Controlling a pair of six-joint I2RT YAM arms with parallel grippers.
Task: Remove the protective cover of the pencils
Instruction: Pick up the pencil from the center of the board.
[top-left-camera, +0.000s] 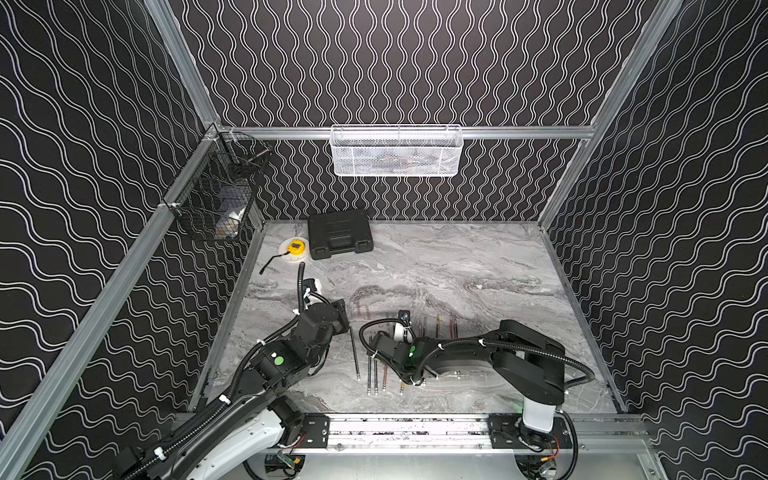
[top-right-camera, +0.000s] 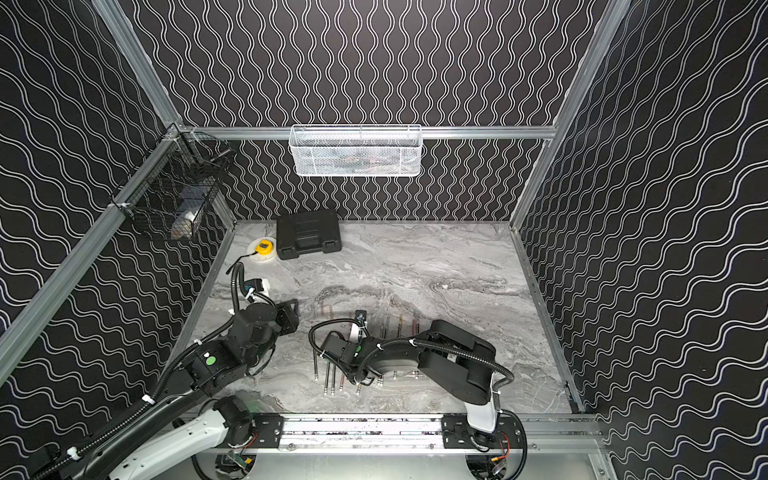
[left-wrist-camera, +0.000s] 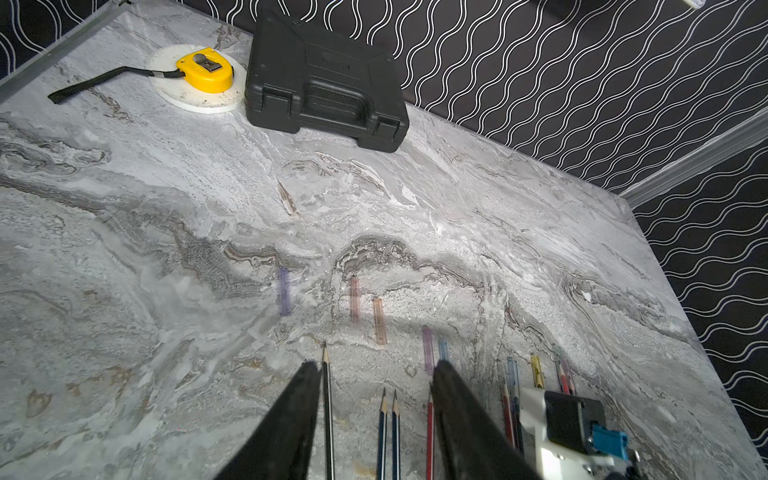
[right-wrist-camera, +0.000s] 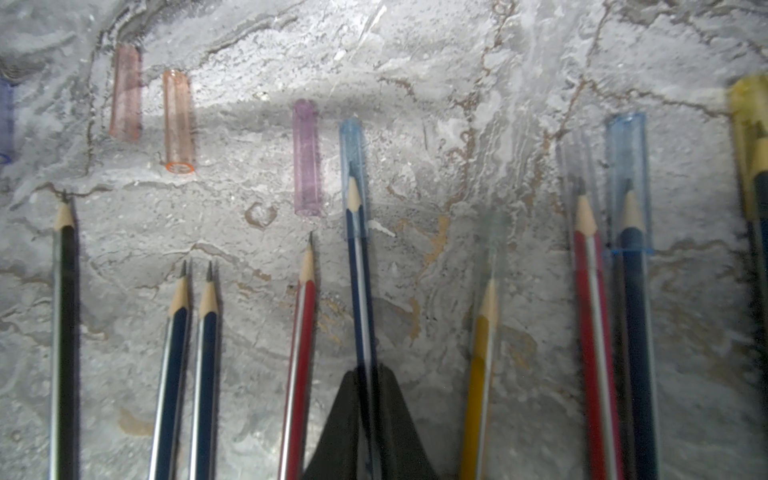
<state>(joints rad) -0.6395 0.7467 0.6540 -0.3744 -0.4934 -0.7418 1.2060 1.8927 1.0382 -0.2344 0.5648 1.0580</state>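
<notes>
Several pencils lie side by side on the marble table, tips pointing away from the arms. My right gripper is shut on a dark blue pencil whose tip sits inside a clear blue cover. To its left lie bare pencils and loose covers: pink, orange and purple. To its right the pencils wear covers, among them a blue one and a yellow one. My left gripper hangs open over the bare pencils, one finger beside a black pencil.
A black plastic case and a yellow tape measure on a white disc sit at the back left. A black wire basket hangs on the left wall, a white mesh basket on the back rail.
</notes>
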